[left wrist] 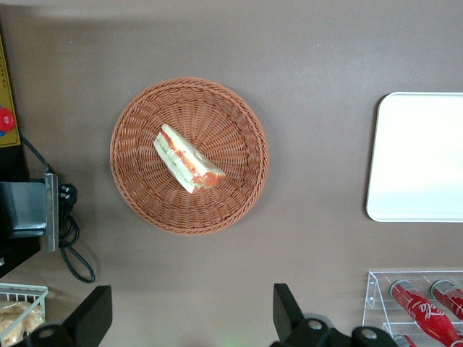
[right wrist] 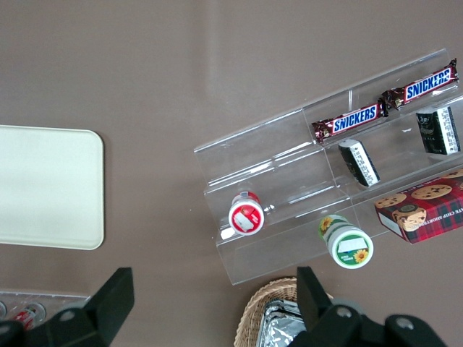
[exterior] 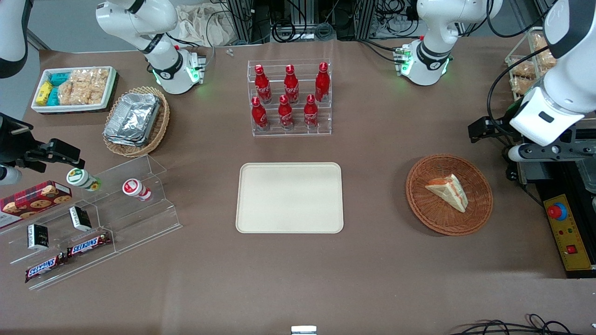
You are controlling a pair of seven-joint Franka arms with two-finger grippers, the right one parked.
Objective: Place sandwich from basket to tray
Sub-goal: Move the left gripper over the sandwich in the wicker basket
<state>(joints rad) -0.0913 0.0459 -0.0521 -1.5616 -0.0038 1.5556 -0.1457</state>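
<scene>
A brown table seen from the front. Nearest the camera, a cream rectangular tray (exterior: 289, 197) lies flat at the table's middle. Beside it, toward the working arm's end, a round reddish-brown wicker basket (exterior: 479, 207) holds a triangular sandwich (exterior: 448, 191), lying on its side with red and green filling showing. Farther from the camera, the left gripper (left wrist: 189, 318) hangs well above the table near the basket, its two dark fingers (left wrist: 90, 316) spread wide apart, holding nothing. Farthest back stands a clear rack of red bottles (exterior: 289, 97)
</scene>
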